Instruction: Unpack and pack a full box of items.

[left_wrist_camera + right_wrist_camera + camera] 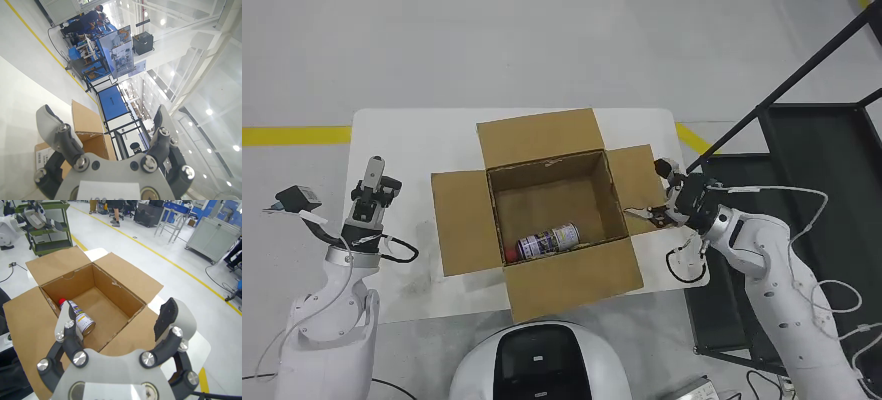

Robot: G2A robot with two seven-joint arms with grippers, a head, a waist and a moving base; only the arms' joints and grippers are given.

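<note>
The box [552, 200] sits at the middle of the counter [402, 150], its flaps folded outward on all four sides. The can [549, 241] lies on its side on the box floor, along the near wall. The right gripper [650, 190] hangs over the right flap [627, 175], at the counter's right edge. The left gripper [375, 185] is above the counter's left edge, well apart from the left flap [462, 220]. A rack [802, 200] stands on the floor just right of the counter.
</note>
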